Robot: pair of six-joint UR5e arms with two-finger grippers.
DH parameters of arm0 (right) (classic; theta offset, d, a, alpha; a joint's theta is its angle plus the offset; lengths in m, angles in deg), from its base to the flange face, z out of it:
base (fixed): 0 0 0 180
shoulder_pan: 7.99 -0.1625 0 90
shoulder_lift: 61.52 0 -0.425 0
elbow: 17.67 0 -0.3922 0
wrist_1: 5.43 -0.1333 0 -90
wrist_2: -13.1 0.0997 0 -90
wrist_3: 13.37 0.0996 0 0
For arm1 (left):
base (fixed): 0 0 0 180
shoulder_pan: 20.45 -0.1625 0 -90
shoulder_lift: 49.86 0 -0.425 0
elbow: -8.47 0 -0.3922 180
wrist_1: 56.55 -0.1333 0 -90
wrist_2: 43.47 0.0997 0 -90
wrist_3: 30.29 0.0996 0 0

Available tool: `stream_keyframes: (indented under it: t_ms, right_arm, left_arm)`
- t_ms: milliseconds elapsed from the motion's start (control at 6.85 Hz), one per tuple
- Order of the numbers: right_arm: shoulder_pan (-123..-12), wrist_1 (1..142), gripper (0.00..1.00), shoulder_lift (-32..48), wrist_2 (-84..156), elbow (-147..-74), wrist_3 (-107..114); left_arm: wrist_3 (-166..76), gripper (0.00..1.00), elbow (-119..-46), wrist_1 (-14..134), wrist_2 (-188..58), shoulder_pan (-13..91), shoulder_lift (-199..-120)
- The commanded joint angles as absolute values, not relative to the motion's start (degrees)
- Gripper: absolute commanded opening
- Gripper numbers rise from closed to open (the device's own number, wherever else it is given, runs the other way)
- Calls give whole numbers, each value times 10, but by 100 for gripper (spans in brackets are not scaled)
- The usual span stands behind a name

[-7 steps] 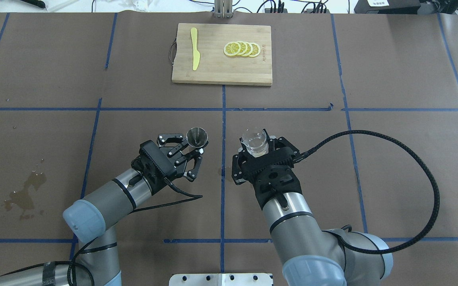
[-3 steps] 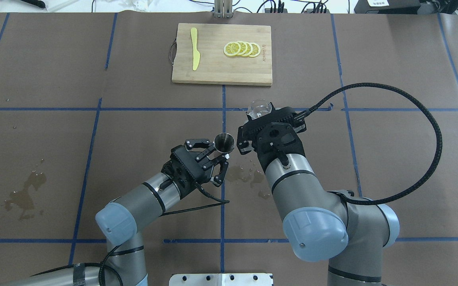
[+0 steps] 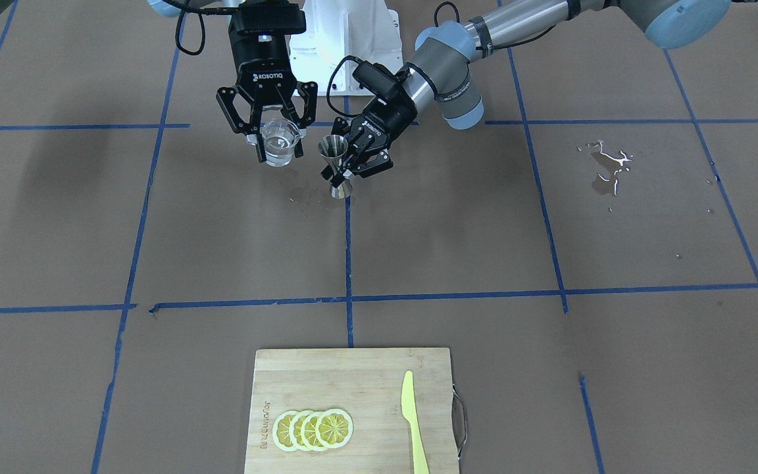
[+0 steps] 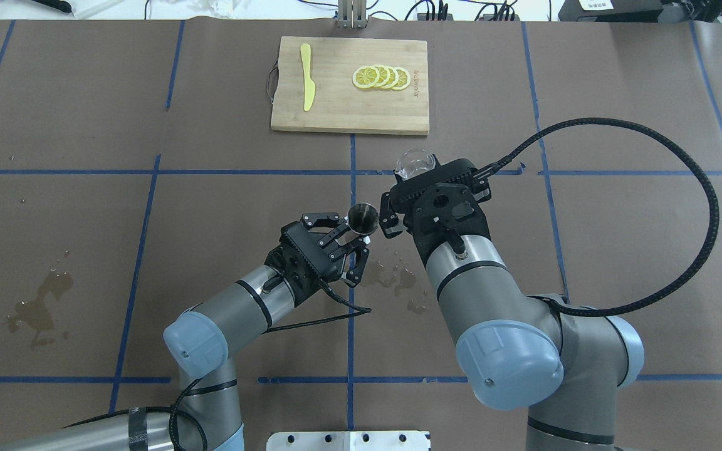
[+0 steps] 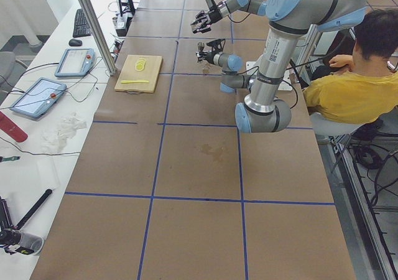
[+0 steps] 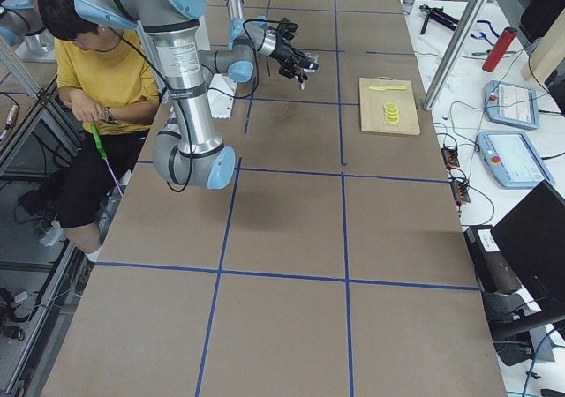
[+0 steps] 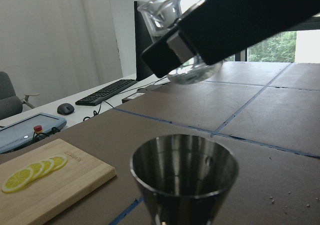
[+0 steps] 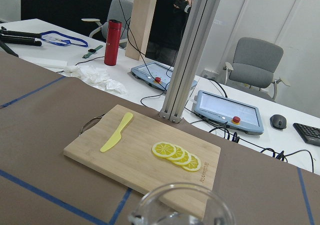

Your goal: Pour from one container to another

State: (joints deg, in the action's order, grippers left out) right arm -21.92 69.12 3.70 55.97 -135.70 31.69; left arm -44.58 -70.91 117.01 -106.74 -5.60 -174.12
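the small clear glass cup [image 3: 280, 153] is being gripped by the right gripper [image 3: 276, 139], whose two fingers are being pressed against opposite sides of the cup's wall. a little clear liquid is being shown in the cup's bottom. the steel jigger [image 3: 333, 148] is being clamped at its narrow waist by the left gripper [image 3: 346, 172], with its open upper cone being kept upward. both vessels are being held above the table [image 3: 550, 217], near the robot's base and close to the central blue tape line, the cup just beside the jigger and apart from it.

in the overhead view the cup [image 4: 415, 164] is being carried farther from the robot than the jigger [image 4: 362, 217], and the right gripper's body is being brought almost against the jigger's rim. in the left wrist view the cup [image 7: 185, 35] is being seen higher than the jigger's mouth [image 7: 184, 170] and beyond it, not touching it. whether liquid is being poured cannot be told.

wet spots [image 4: 392, 275] are being shown on the paper below the left gripper [image 4: 353, 235]. at the far edge a wooden cutting board [image 4: 342, 106] is being occupied by lemon slices [image 4: 381, 77] and a yellow knife [image 4: 306, 78].
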Motion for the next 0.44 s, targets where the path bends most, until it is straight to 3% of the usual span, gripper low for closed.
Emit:
stream_keyframes:
  t_ms: [0,292]
  right_arm:
    - [-214,717,0,33,558,-1369,317]
    - [-211,738,0,33,558,-1369,317]
  left_arm:
    - [-463,0,-689,1169,-1073,-47,-1751]
    - [-471,0,-675,1169,-1074,-46,-1768]
